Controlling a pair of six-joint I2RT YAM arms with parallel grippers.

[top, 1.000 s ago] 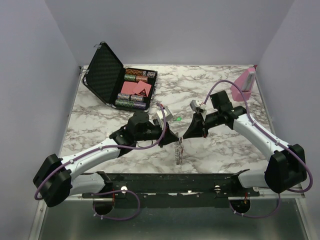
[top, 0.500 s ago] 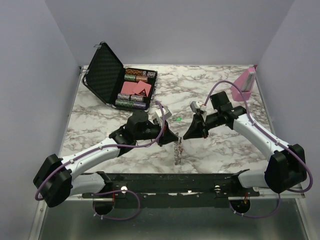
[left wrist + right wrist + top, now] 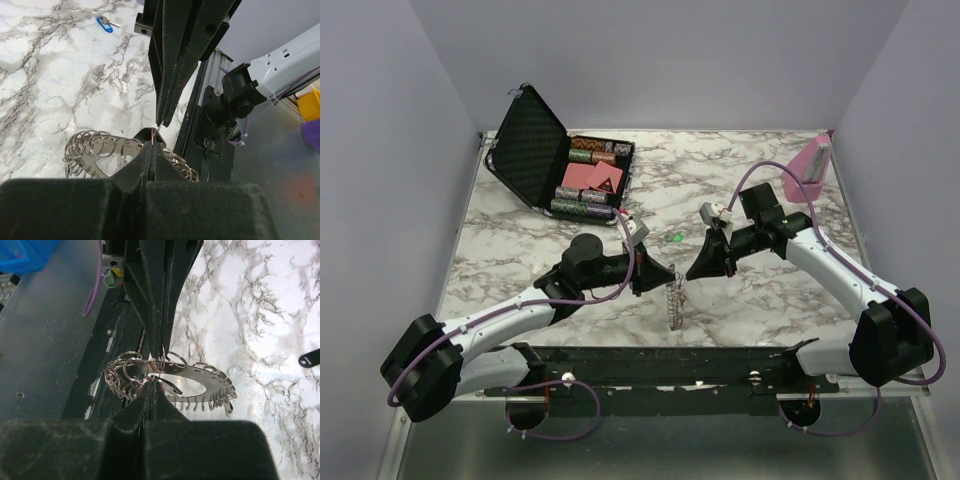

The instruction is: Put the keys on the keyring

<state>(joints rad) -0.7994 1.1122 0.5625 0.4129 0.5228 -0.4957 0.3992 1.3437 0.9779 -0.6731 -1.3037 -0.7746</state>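
Observation:
The keyring (image 3: 675, 300) is a silvery metal band carrying several small rings. It hangs limp above the table's near edge, under two gripper tips that meet. My left gripper (image 3: 151, 145) is shut, pinching the keyring (image 3: 100, 145) at its top, and a thin red sliver shows at its tip. My right gripper (image 3: 154, 381) is shut on a small ring of the keyring (image 3: 200, 375). A green key (image 3: 676, 238) lies just behind the grippers. In the left wrist view a blue key (image 3: 104, 23) lies on the marble. A black key (image 3: 310, 358) shows at the right edge of the right wrist view.
An open black case (image 3: 570, 170) of poker chips and cards stands at the back left. A pink stand (image 3: 810, 165) sits at the back right corner. The black mounting rail (image 3: 660, 365) runs along the near edge, right under the hanging keyring.
My left arm has drawn back and lower to the left, its wrist turning, while its tip stays at the keyring. The right arm and the hanging keyring hardly moved.

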